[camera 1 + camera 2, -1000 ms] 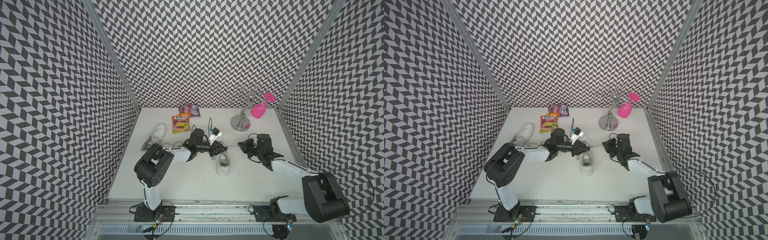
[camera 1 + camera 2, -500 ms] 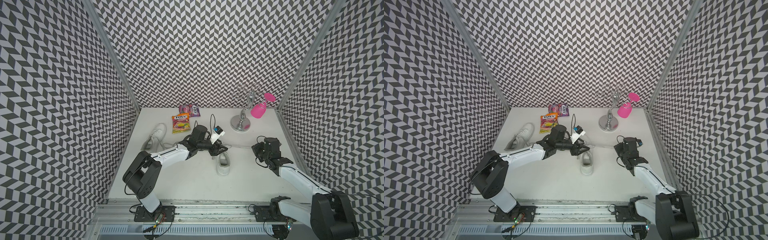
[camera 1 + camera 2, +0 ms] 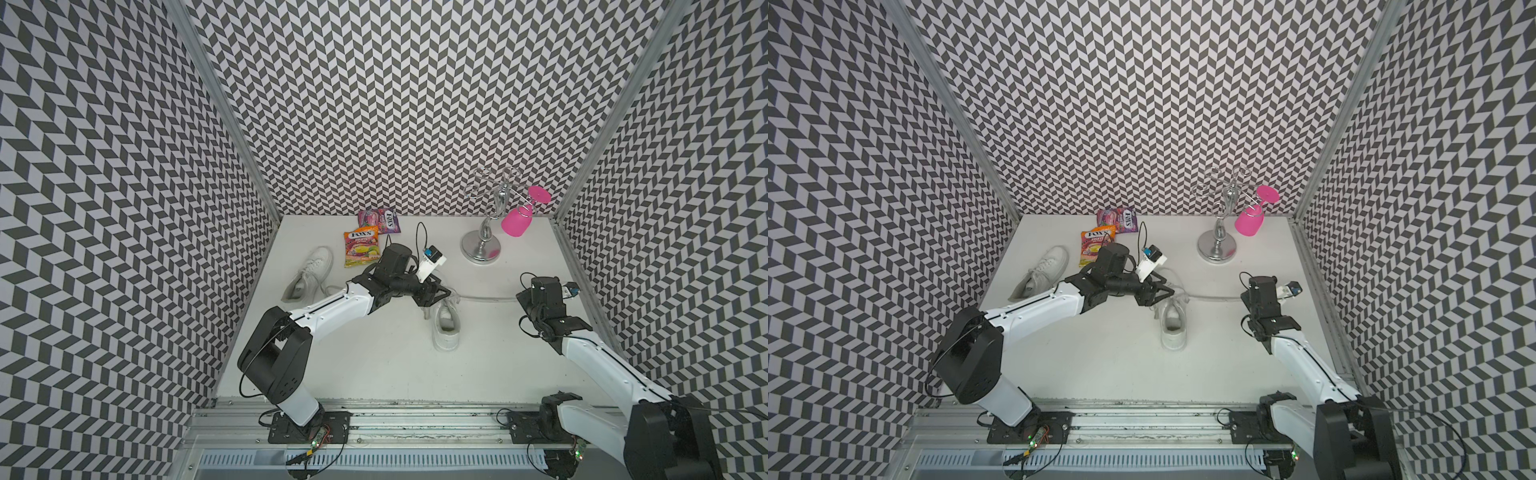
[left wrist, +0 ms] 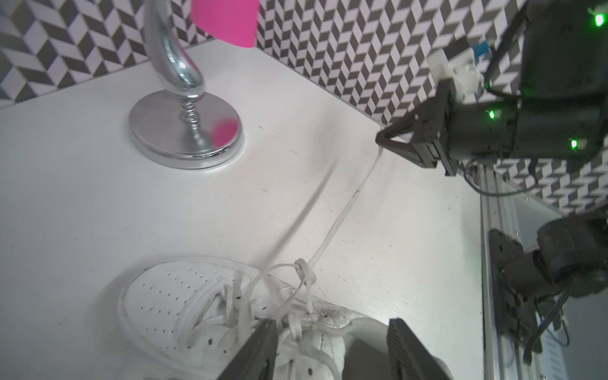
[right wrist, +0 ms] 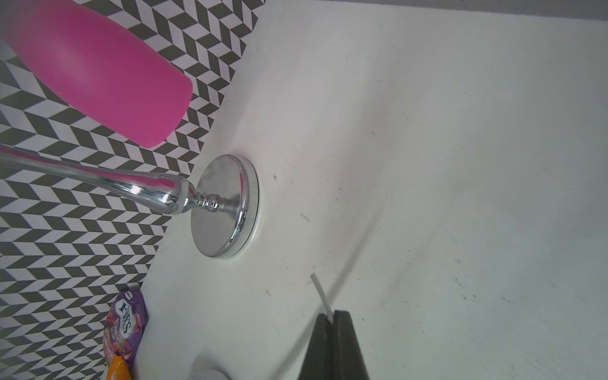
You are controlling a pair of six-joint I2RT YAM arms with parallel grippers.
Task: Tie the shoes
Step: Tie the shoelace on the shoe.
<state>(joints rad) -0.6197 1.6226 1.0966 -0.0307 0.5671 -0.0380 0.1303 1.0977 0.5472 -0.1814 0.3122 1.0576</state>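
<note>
Standing near the middle of the white table [image 3: 374, 365], the near shoe [image 3: 445, 328] points its toe toward the back wall, and one long flat lace [image 3: 482, 298] runs taut from its eyelets to the right gripper [image 4: 383, 139]. A second ago the right gripper sat close beside this shoe; it has since drawn away toward the right wall, stretching the lace out. The left gripper [image 3: 436, 293] has meanwhile spread its jaws from a narrow gap to about half open, and its hand has risen a little and drawn slightly back to the left. In the left wrist view the shoe is plain white with perforated toe, and a small single knot [image 4: 304, 271] sits where the lace leaves the eyelets; the left fingers [image 4: 260, 348] straddle the laces without clearly pinching any. The right jaws are closed on the lace, whose stiff tip [image 5: 320, 294] pokes out past them in the right wrist view. The second shoe [image 3: 309, 274] lies tilted by the left wall, its laces loose. Behind it lie two candy bags [image 3: 361, 247], and a chrome stand [image 3: 482, 245] carrying a pink glass [image 3: 517, 220] stands at the back right. The near shoe's toe is hidden under the left gripper in both top views.
</note>
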